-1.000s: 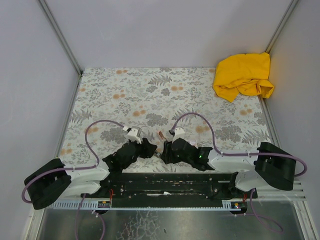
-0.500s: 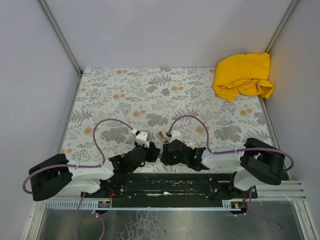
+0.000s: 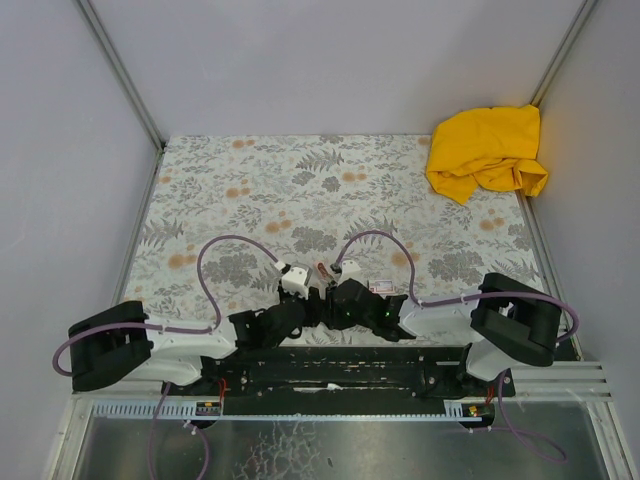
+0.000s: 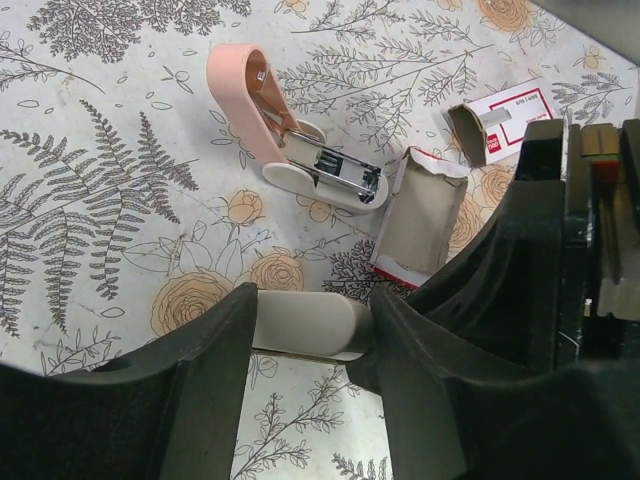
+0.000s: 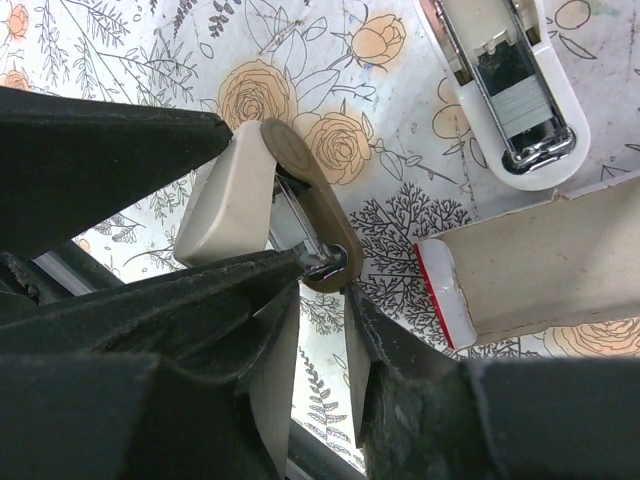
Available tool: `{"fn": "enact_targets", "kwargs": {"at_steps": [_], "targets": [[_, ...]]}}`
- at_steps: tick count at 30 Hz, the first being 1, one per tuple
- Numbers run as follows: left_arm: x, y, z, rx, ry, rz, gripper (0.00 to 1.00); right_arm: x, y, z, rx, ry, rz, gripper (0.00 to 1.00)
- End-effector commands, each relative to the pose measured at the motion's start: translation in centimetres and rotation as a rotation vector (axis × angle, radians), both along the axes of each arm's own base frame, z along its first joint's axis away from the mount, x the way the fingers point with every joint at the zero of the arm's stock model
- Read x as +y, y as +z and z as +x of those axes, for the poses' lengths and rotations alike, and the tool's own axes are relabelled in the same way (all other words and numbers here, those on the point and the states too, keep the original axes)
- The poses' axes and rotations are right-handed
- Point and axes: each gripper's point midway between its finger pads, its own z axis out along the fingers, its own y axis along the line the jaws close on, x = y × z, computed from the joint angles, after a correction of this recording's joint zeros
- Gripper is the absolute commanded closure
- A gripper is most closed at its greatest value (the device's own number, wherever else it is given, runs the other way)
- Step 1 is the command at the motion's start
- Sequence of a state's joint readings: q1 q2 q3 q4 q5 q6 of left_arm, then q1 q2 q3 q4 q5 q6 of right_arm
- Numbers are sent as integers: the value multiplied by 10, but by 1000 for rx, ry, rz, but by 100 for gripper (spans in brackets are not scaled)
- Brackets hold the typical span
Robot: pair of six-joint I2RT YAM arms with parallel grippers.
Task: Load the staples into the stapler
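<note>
A cream stapler (image 4: 308, 324) with a tan base (image 5: 305, 190) is held just above the floral mat by my left gripper. My left gripper (image 4: 312, 335) is shut on its body, one finger at each end. My right gripper (image 5: 335, 285) is open at its silver metal front end (image 5: 330, 262). A second, pink stapler (image 4: 262, 105) lies open on the mat beyond, with a grey strip of staples (image 5: 512, 95) in its silver channel. The torn white-and-red staple box (image 4: 422, 225) lies to its right. In the top view the grippers meet at the near middle (image 3: 320, 302).
A second piece of the box (image 4: 505, 118) lies further right; it shows in the top view (image 3: 380, 286). A crumpled yellow cloth (image 3: 487, 150) sits in the far right corner. Grey walls enclose the mat (image 3: 300, 190) on three sides.
The left arm has moved right and in toward the right gripper; the two grippers now meet over the cream stapler. The right arm has drawn slightly left.
</note>
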State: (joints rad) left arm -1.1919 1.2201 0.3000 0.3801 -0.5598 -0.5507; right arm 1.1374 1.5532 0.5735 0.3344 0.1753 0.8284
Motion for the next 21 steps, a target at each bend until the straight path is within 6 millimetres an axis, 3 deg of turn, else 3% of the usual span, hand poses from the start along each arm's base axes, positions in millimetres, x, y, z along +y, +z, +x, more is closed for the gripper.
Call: {"fn": "enact_targets", "kwargs": {"at_steps": [1,5,10,16,21], "targets": [[-14,14,-7,6,-26,-76,50,-3,3,4,-34,4,-6,65],[-10,35,-9,-45,-63,-118,39,-19,22,3,-98,37,-33,50],[-15,54,-12,-63,-210,-140,30,-45,35,0,-147,69,-115,42],[-12,39,-2,-31,-379,-85,28,-66,55,4,-200,72,-103,32],[-13,39,5,-100,-460,-54,29,-72,67,10,-215,71,-56,29]]}}
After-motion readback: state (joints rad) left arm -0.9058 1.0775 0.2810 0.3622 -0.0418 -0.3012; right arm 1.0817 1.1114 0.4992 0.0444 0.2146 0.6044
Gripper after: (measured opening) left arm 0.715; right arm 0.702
